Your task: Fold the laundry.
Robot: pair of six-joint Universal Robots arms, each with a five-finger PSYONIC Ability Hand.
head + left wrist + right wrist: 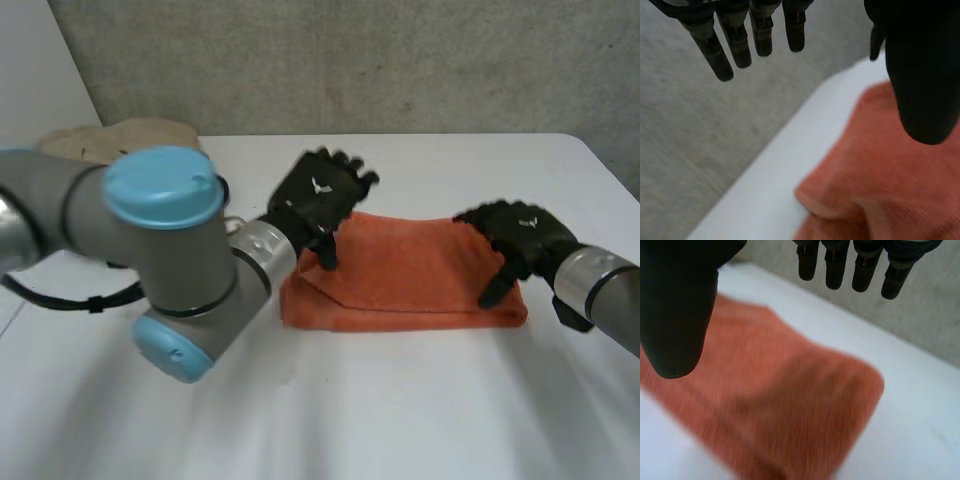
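- Looking down, we find the orange cloth point(410, 270) lying folded in a flat band at mid-tabletop point(380, 410).
- Our left hand point(318, 200) hangs over its nine o'clock end, fingers straight and spread, holding nothing.
- Our right hand point(515, 235) is at the three o'clock end, likewise loose and empty.
- We judge that the hands flank both ends so as to flatten the cloth or take up another fold.
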